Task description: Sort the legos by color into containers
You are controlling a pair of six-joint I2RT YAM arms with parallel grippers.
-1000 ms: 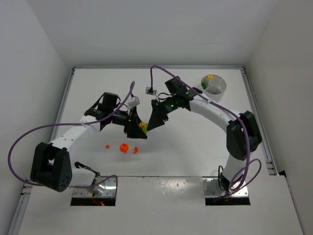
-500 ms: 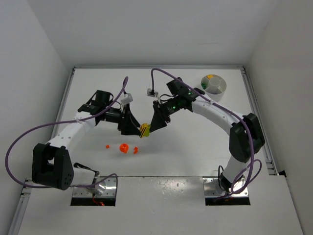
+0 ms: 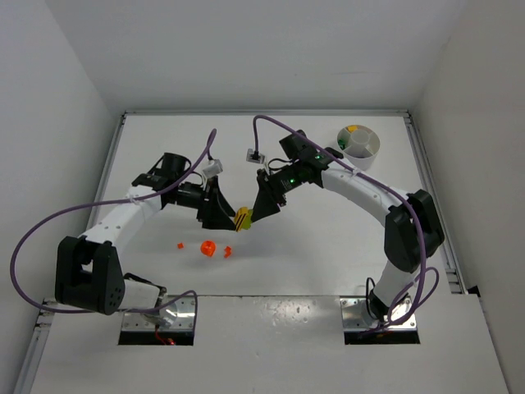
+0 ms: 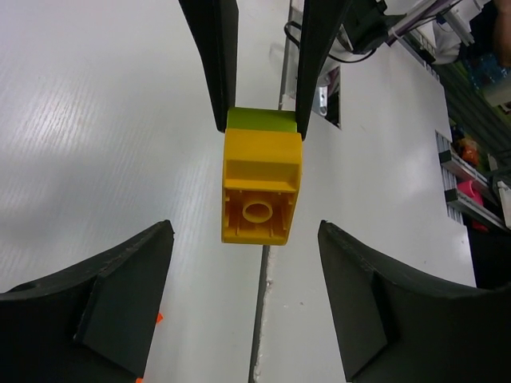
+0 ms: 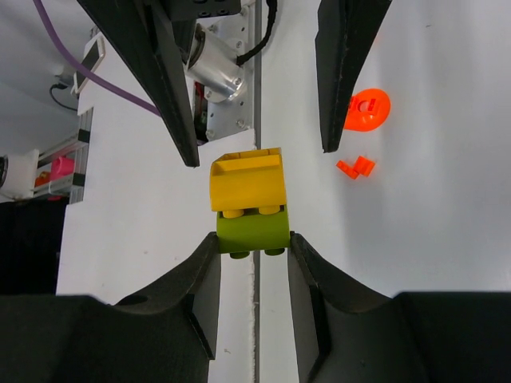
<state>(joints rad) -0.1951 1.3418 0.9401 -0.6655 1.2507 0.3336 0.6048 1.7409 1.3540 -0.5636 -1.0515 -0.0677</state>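
Pinching green brick [image 5: 251, 231] joined to yellow brick [image 4: 259, 187], right pincer [image 5: 254, 239], left pincer [image 4: 243, 231] spread, gaps flanking yellow brick

White table [image 3: 328, 246], plain white walls [image 3: 246, 49]

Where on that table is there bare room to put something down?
Bare: the far-left corner beyond the left arm, and the patch between right arm and near edge. Crowded: the middle, where left pincer and right pincer meet at the bricks, orange bits just nearer.
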